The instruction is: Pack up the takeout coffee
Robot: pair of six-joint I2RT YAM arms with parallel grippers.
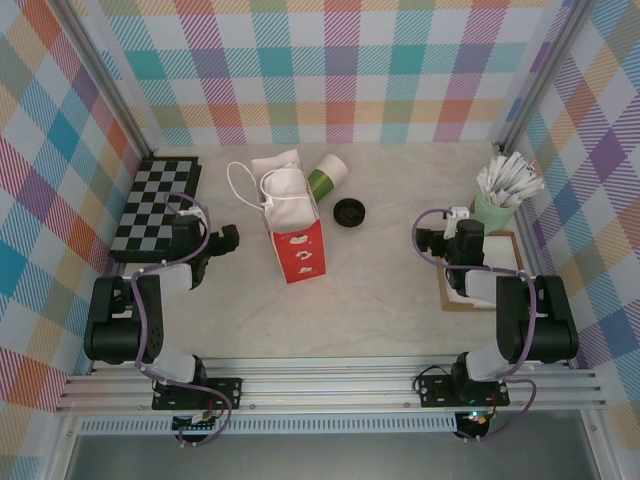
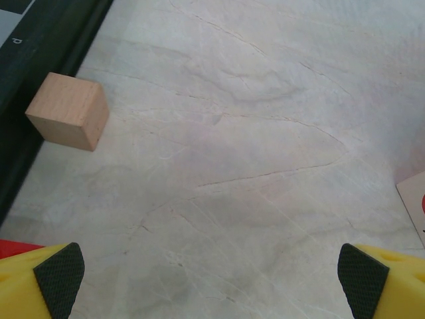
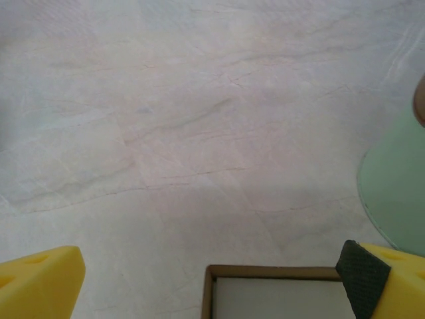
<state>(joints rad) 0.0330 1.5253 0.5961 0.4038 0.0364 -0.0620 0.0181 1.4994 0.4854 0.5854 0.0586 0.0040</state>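
On the pale marbled surface [image 1: 380,300], near the middle, a red-and-white paper gift bag [image 1: 297,240], upright, mouth open, cord handles spilling to the left. Behind its right corner, a green cup with a white rim [image 1: 326,177] on its side, unlidded, close against the bag; cannot tell whether touching. Just right of the bag and apart from it, a round black lid [image 1: 349,212] flat on the surface. The green cup is the takeout coffee.

Between the chessboard [image 1: 157,205] and the bag, the left hand [image 1: 228,238] low over bare surface, fingers spread wide, gripping nothing; black pads [image 2: 58,279] at both lower corners of its wrist view, a wooden cube [image 2: 68,111] ahead beside the board's dark edge.

Over on the right, the right hand [image 1: 428,238] likewise spread and empty. In its wrist view, a brown-framed white tray [image 3: 265,271] just below, a pale green holder [image 3: 398,179] at the right edge, stuffed with white packets [image 1: 510,175] in the top view.
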